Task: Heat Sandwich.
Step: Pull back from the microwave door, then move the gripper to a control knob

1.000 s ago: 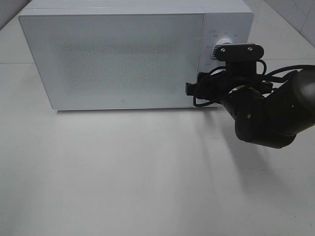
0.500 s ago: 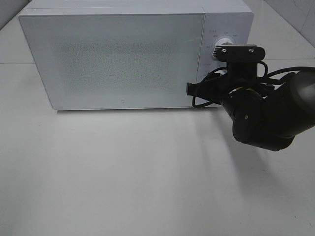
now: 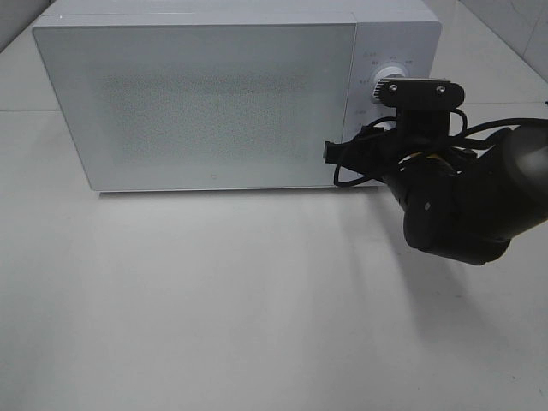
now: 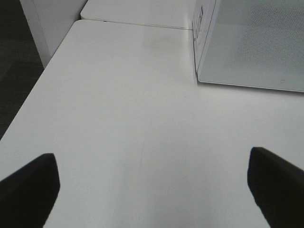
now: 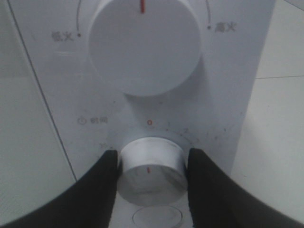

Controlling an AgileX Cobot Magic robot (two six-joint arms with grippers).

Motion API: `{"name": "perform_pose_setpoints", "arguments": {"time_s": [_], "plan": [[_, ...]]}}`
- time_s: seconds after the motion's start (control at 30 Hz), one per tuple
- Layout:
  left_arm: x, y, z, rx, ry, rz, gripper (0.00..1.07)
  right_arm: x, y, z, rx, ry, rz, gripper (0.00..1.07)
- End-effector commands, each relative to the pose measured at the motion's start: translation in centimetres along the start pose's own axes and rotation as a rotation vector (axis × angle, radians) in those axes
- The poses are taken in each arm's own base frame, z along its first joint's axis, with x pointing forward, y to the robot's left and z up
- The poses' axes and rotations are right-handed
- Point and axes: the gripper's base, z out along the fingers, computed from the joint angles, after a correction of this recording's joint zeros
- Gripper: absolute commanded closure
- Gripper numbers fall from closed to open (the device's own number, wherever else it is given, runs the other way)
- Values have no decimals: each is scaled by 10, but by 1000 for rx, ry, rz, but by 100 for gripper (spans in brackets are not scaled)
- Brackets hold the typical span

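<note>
The microwave (image 3: 205,103) sat on the white table (image 3: 214,300) with its door (image 3: 197,98) shut, and the sandwich could not be seen in any view, so nobody could tell where it was. The right gripper (image 5: 152,164) was at the front panel, under the big upper knob (image 5: 144,45), and its two black fingers (image 5: 102,190) pinched the lower knob (image 5: 151,170) from both sides. The left gripper (image 4: 152,190) hung over bare table near the door's corner, with its fingers (image 4: 28,190) spread wide and holding nothing.
</note>
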Motion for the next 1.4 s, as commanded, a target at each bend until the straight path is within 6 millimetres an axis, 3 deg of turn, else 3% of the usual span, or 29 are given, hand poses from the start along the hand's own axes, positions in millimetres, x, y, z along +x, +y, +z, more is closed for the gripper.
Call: {"name": "perform_pose_setpoints", "arguments": {"time_s": [0.03, 0.67, 0.8, 1.4], "plan": [[2, -1, -3, 8, -31, -7, 3, -6, 2, -1, -17, -58, 59, 95], [2, -1, -3, 8, -31, -7, 3, -6, 2, -1, -29, -48, 675, 93], [2, -1, -3, 8, -31, -7, 3, -6, 2, -1, -34, -45, 868, 92], [2, -1, -3, 8, -31, -7, 3, -6, -2, -1, -12, -64, 1295, 91]]}}
